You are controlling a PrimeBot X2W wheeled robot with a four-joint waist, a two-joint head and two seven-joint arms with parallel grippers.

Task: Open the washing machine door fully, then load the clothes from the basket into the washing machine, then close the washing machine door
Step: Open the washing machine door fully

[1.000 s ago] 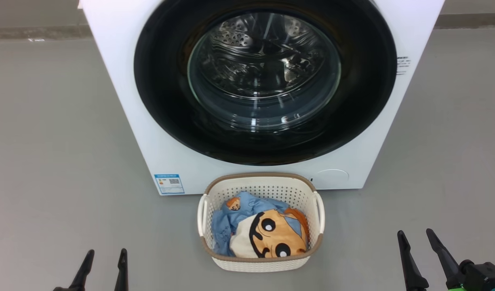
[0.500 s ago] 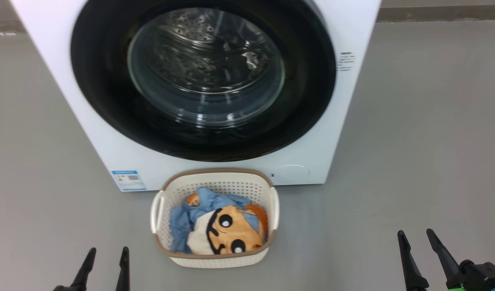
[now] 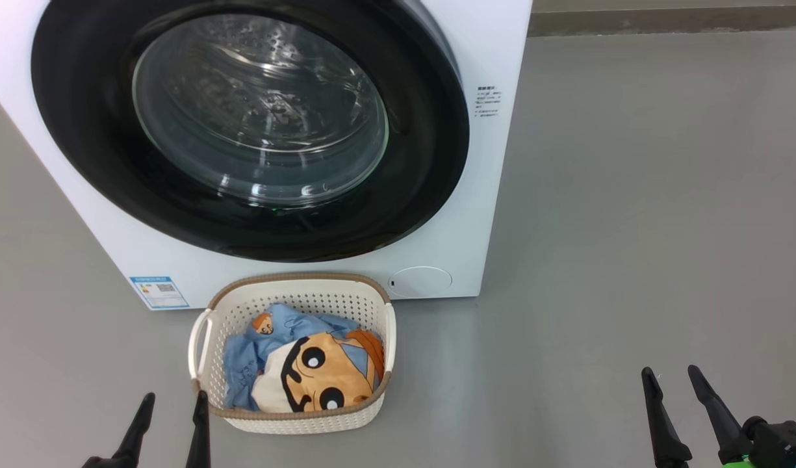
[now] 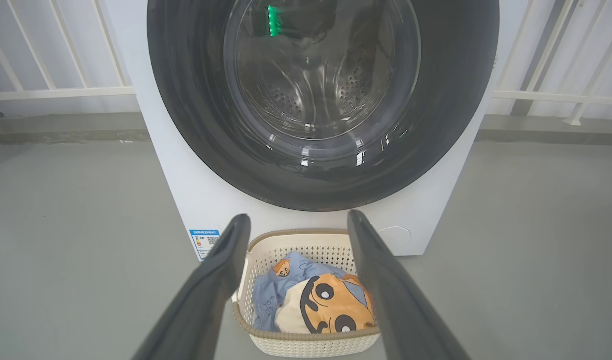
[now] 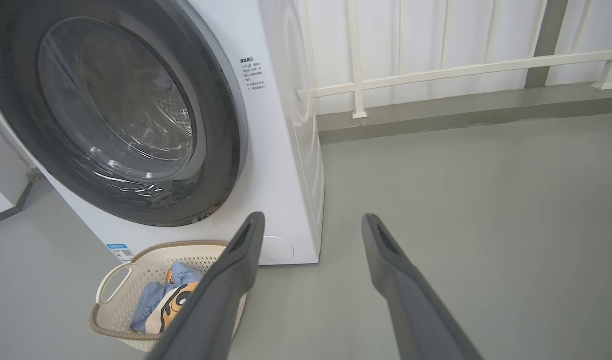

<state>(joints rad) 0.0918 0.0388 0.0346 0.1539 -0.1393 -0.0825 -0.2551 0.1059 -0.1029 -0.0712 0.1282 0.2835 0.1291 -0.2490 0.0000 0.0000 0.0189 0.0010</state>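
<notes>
At the lower left the left gripper [image 3: 175, 398], its wrist cut off by the frame edge, holds its two fingers apart and empty near the one basket [image 3: 294, 422], where the clothes [image 3: 307, 370] lie: a light-blue garment half buried under a tan cartoon-face cloth. Behind it the one washing machine [image 3: 495, 195], top and left side cut off, has its washing machine door [image 3: 430, 149] shut, with a blue label [image 3: 158, 292] too small to read, a round cap [image 3: 420, 281], and a block of print [image 3: 487, 103] equally illegible. At the lower right the right gripper [image 3: 669, 372] spreads two empty fingers, well apart from the basket.
</notes>
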